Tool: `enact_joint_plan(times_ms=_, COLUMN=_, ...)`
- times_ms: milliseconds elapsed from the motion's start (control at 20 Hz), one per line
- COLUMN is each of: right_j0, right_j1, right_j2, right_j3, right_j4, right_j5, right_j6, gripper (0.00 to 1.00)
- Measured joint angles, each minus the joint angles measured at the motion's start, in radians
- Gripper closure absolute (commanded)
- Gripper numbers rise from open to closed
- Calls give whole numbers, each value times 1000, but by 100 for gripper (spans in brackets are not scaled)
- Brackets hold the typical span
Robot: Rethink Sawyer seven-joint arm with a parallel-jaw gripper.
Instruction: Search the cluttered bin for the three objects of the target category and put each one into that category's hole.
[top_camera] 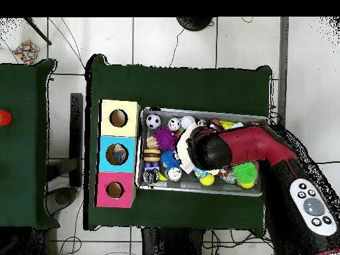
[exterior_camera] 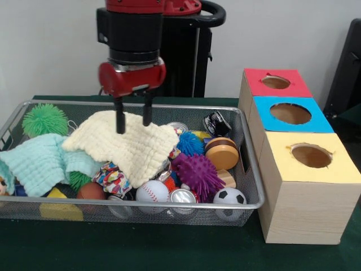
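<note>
Soccer ball [exterior_camera: 229, 196] nearest, purple spiky ball [exterior_camera: 198, 173] behind, gripper [exterior_camera: 133, 125] spread over cream cloth [exterior_camera: 127, 145]

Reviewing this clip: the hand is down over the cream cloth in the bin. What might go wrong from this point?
1. The hand is open over the cream cloth; closing may only bunch the fabric, and lifting it could drag out things tangled beneath.
2. That cloth and the mint cloth hide much of the wire bin, so targets may be missed.
3. The baseball and soccer ball could roll if disturbed.
</note>
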Motion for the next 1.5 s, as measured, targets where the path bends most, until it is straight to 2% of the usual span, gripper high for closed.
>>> enact_joint_plan(times_ms=250, right_j0=-42, right_j1=7, right_j2=26, right_j3=-64, right_j4=-1, right_j5=92, right_j6=-41, gripper=0)
enact_joint_plan(times_ms=500, right_j0=-73, right_j1=41, right_j2=64, right_j3=-148, right_j4=1, right_j5=166, right_j6=-130, gripper=0)
enact_joint_plan(times_ms=800, right_j0=-85, right_j1=83, right_j2=99, right_j3=-197, right_j4=1, right_j5=170, right_j6=-190, gripper=0)
enact_joint_plan(times_ms=1000, right_j0=-77, right_j1=106, right_j2=103, right_j3=-225, right_j4=-5, right_j5=170, right_j6=-210, gripper=0)
enact_joint_plan(times_ms=1500, right_j0=1, right_j1=127, right_j2=96, right_j3=-333, right_j4=-117, right_j5=183, right_j6=-213, gripper=0)
